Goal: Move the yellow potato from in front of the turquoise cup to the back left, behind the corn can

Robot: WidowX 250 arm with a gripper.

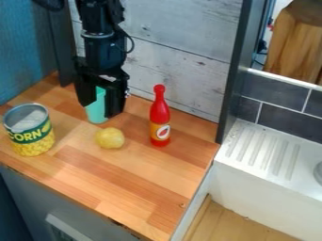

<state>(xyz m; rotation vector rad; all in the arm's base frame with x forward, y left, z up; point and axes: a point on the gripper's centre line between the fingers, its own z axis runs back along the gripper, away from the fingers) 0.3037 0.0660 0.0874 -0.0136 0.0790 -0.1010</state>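
On the wooden surface, a teal cup stood upright, its long axis vertical, at the downward-hanging black claw; whether it was gripped could not be told.

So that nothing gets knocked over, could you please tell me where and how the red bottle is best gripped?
I would grip the red bottle at its upper body, just below the narrow neck, coming straight down from above and closing on opposite sides. It stands upright and slim there, and a grip that high should clear the low yellow ball beside its base.
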